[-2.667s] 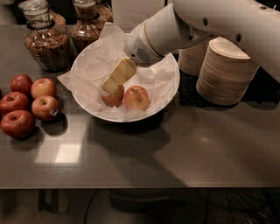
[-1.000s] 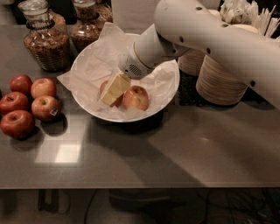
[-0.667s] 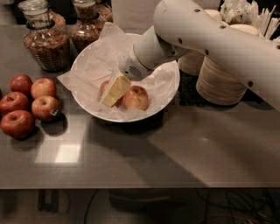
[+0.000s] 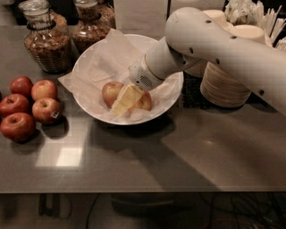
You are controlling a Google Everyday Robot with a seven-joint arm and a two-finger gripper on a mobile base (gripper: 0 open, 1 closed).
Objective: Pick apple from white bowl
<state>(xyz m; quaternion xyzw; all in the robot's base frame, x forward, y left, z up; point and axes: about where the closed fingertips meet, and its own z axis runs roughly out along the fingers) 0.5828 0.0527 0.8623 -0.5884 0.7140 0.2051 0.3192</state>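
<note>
The white bowl (image 4: 172, 96), wide and lined with crumpled white paper, stands at the middle back of the dark table. Two apples lie in it. The apple (image 4: 110, 92), dull red over yellowish skin, lies on the left. A brighter pink-orange apple (image 4: 145, 103) lies on the right. My gripper (image 4: 124, 101), cream-coloured, reaches down into the bowl from the upper right. It sits between the two apples, against the right side of the dull red one, and covers part of the pink-orange one.
Several dark red apples (image 4: 27, 109) lie in a group on the table at the left. Two glass jars (image 4: 44, 38) stand at the back left. Stacked beige paper bowls (image 4: 225, 82) stand right of the white bowl, with cutlery (image 4: 250, 13) behind them.
My gripper has shifted slightly right and down inside the bowl. The dull red apple, which it covered before, now shows on its left. The apples have not moved.
</note>
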